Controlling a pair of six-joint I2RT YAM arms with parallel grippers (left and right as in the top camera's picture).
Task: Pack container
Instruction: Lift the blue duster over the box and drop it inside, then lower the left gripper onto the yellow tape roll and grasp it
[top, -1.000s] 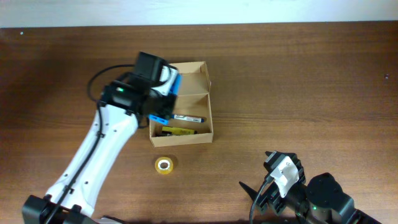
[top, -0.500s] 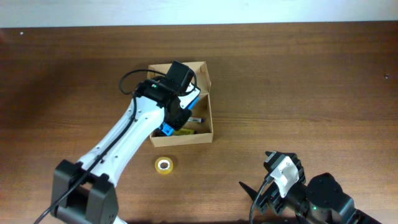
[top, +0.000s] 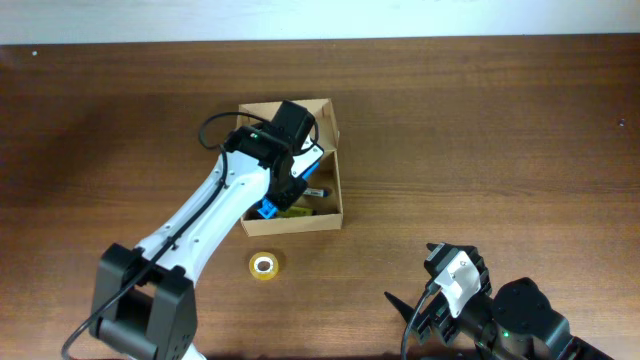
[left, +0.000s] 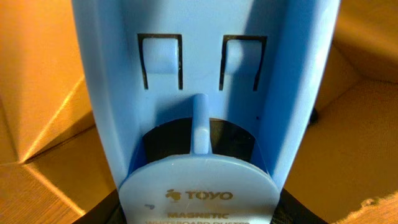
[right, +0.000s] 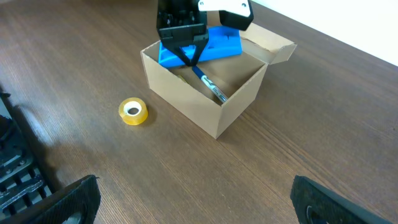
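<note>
The container (top: 337, 190) is a tan cardboard box with its flap lid open, left of the table's middle; it also shows in the right wrist view (right: 199, 113). My left gripper (top: 284, 182) is shut on a blue whiteboard eraser (top: 267, 208) and holds it tilted inside the box's open top. The eraser fills the left wrist view (left: 205, 93) and shows in the right wrist view (right: 216, 42). A white and blue marker (top: 316, 190) and a yellow item (top: 293, 211) lie in the box. My right gripper (right: 199, 211) is open and empty over bare table.
A yellow tape roll (top: 264, 265) lies on the table just in front of the box, also seen in the right wrist view (right: 132, 111). The right arm (top: 500, 320) sits at the front right corner of the wooden table (top: 480, 150).
My left gripper has carried the blue eraser from the box's left rim to the right and down into the box. The right arm has not moved.
</note>
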